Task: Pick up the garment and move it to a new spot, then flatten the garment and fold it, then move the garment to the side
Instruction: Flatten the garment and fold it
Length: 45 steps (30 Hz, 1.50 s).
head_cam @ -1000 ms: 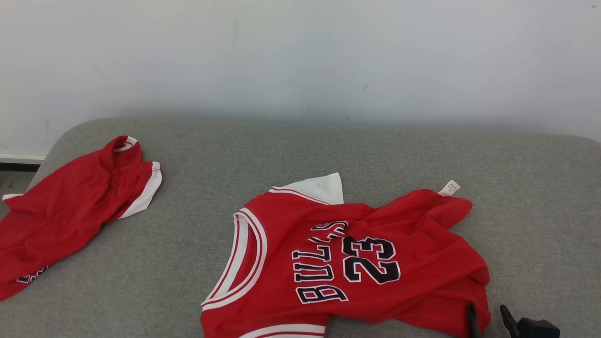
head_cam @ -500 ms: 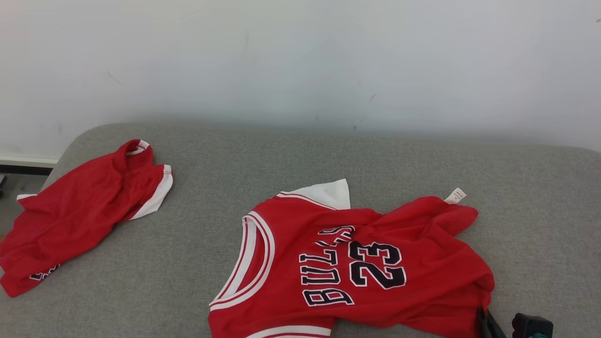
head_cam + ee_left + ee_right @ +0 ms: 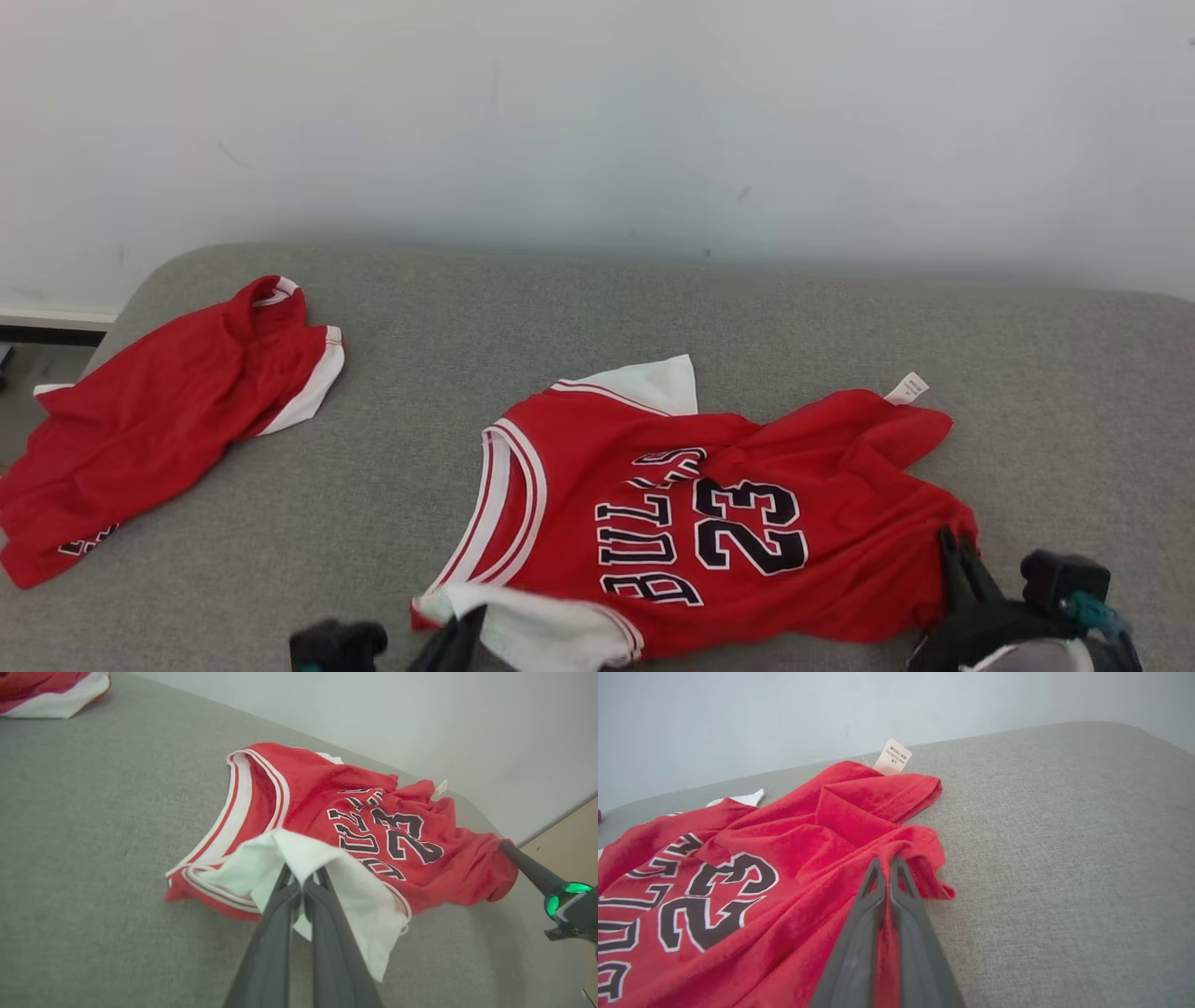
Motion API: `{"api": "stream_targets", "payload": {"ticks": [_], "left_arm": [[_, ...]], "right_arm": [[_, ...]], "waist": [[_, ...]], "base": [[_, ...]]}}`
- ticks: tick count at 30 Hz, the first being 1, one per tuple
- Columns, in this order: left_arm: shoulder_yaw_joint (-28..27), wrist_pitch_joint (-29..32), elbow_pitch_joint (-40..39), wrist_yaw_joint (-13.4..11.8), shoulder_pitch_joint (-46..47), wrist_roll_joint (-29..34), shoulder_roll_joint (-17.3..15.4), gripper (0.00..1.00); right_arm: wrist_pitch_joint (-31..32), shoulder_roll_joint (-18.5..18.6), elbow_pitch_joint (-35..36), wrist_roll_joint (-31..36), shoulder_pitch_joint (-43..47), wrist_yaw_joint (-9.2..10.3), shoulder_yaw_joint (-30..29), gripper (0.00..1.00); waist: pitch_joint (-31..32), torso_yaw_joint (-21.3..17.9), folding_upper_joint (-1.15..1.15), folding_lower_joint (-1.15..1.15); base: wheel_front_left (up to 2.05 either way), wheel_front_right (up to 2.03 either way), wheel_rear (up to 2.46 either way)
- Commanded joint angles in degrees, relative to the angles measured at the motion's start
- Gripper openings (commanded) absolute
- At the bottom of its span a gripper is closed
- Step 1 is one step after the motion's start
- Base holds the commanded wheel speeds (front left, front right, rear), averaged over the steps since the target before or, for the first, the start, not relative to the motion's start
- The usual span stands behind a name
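- Red jersey with short white sleeves, black "BULLS 23" lettering, white trim: lies crumpled on the grey upholstered cushion [image 3: 653,308], near its front edge, right of middle.
- Left gripper [image 3: 302,881]: fingers pinched together on the jersey's white sleeve by the striped trim.
- Right gripper [image 3: 886,863]: fingers clamped on a red fold at the jersey's opposite end.
- Second red garment [image 3: 159,420]: bunched at the cushion's left edge, well apart.
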<state>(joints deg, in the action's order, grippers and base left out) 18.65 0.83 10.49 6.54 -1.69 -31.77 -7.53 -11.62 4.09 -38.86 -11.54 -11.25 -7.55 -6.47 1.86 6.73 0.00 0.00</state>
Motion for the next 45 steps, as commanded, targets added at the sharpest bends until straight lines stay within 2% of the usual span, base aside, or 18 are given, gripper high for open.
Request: {"api": "stream_targets", "payload": {"ticks": [1, 8, 12, 13, 16, 18, 25, 30, 35, 45], "left_arm": [[-0.16, 1.08, -1.16, 0.26, 2.92, -1.15, -0.69, 0.00], [-1.71, 8.63, -4.20, 0.98, 21.68, -5.83, -6.97, 0.00], [-3.68, 11.50, -1.52, 0.90, 36.31, -10.64, -9.82, 0.00], [-3.68, 11.50, -1.52, 0.90, 36.31, -10.64, -9.82, 0.00], [-5.31, 12.96, 3.44, 0.92, 47.40, -14.58, -10.55, 0.00], [-6.51, 14.31, 7.82, 0.94, 54.81, -17.04, -10.52, 0.00], [-3.00, 13.71, 18.96, 0.94, 78.16, -13.91, -15.11, 0.00], [0.17, 12.11, 24.16, 0.95, 90.19, -13.00, -15.13, 0.00], [3.18, 9.56, 28.88, 0.95, 98.78, -13.06, -14.51, 0.00], [9.00, 4.67, 35.62, 0.95, 104.40, -16.29, -13.73, 0.00]], "right_arm": [[1.16, 1.09, 1.16, -0.78, -2.13, 0.13, 1.10, 0.00], [8.44, 5.22, 6.95, -3.34, -15.23, 0.13, 6.19, 0.00], [13.27, 6.89, 6.97, -4.65, -27.20, 0.13, 10.02, 0.00], [13.27, 6.89, 6.97, -4.65, -27.20, 0.13, 10.02, 0.00], [15.72, 7.46, 4.30, -4.99, -37.47, 0.13, 12.87, 0.00], [17.08, 6.35, 1.55, -6.79, -44.60, 0.13, 13.87, 0.00], [17.77, 4.39, -9.14, -7.09, -67.95, 0.13, 14.19, 0.00], [15.22, 5.40, -15.21, -4.66, -79.76, 0.13, 12.56, 0.00], [13.11, 6.10, -20.38, -1.57, -86.91, 0.13, 11.32, 0.00], [9.89, 5.26, -28.08, 2.13, -91.56, 0.13, 10.20, 0.00]], "waist": [[-0.75, -0.57, 0.00, 0.00], [-6.94, -2.33, 0.00, 0.00], [-12.38, -3.19, 0.00, 0.00], [-12.38, -3.19, 0.00, 0.00], [-17.64, -4.19, 0.00, 0.00], [-20.79, -4.71, 0.00, 0.00], [-28.15, -7.30, 0.00, 0.00], [-30.05, -7.57, 0.00, 0.00], [-29.58, -7.98, 0.00, 0.00], [-26.37, -8.82, 0.00, 0.00]], "base": [[0.00, 0.00, 0.00], [0.00, 0.00, 0.00], [0.00, 0.00, 0.00], [0.00, 0.00, 0.00], [0.00, 0.00, 0.00], [0.00, 0.00, 0.00], [0.00, 0.00, 0.00], [0.00, 0.00, 0.00], [0.00, 0.00, 0.00], [0.00, 0.00, 0.00]]}}
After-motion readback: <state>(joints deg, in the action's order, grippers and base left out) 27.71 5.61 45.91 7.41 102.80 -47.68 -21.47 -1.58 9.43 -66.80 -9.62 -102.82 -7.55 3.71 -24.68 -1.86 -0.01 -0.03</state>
